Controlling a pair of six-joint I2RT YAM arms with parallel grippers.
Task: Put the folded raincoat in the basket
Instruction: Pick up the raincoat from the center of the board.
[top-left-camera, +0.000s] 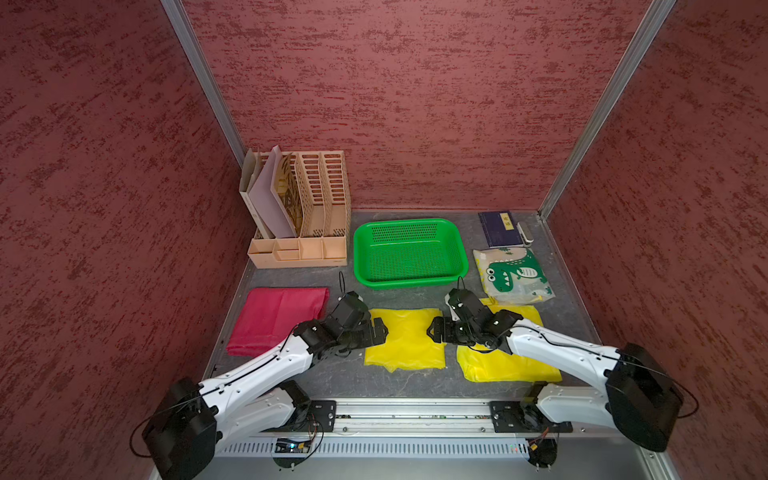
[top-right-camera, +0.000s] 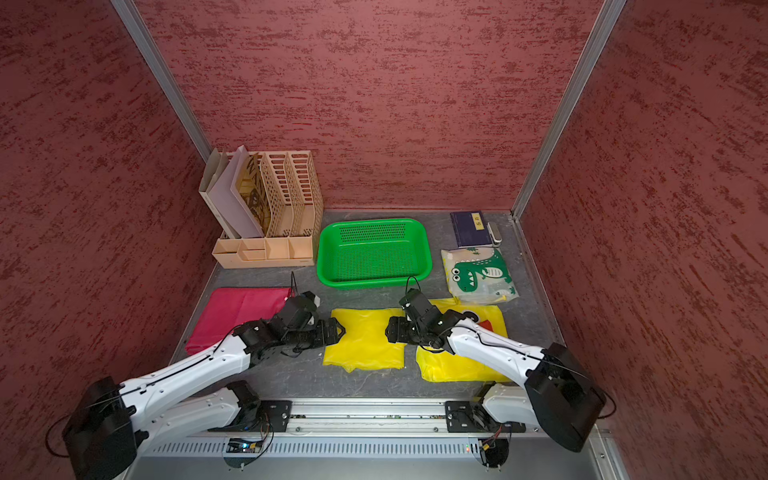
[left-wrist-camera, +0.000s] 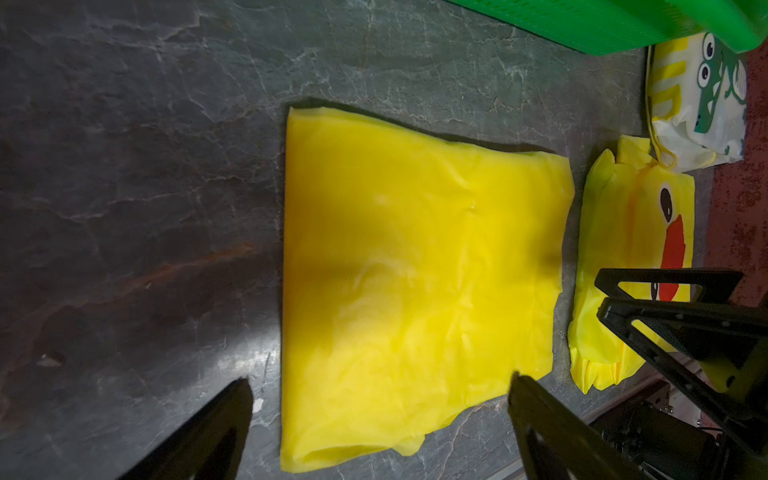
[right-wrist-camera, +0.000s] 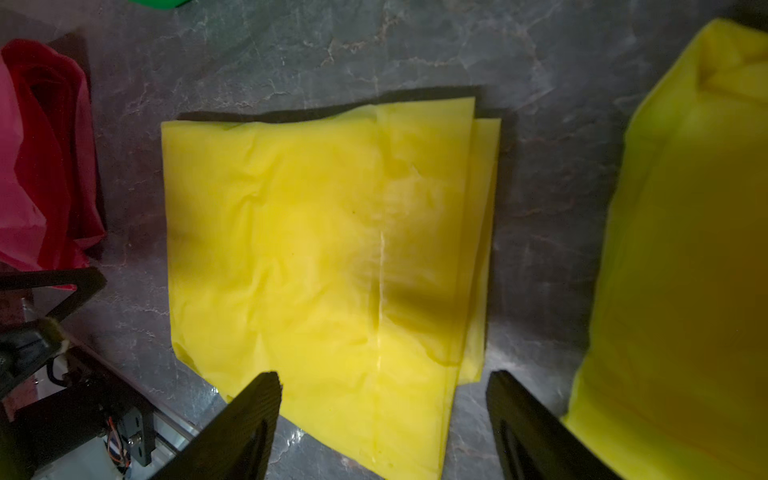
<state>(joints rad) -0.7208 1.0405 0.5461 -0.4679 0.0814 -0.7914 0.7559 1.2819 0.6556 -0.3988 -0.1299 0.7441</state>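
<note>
Nearest us, the left gripper (left-wrist-camera: 380, 378) and right gripper (right-wrist-camera: 382, 376) both stand with jaws apart, empty; between them the folded raincoat (top-left-camera: 405, 338) lies flat on the counter (top-left-camera: 415, 386), near the basket (top-left-camera: 409, 284); only the left wrist view shows the duck-faced yellow coat (left-wrist-camera: 615, 232) plainly; the right arm (top-left-camera: 552, 349) covers it in both top views.

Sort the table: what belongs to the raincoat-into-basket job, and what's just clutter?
Job: plain yellow folded raincoat, likely the target; green basket; left claw and right claw, both open, flanking it.
Clutter: red folded raincoat; duck-face yellow raincoat; dinosaur-print pouch; tan file organizer; blue book.
</note>
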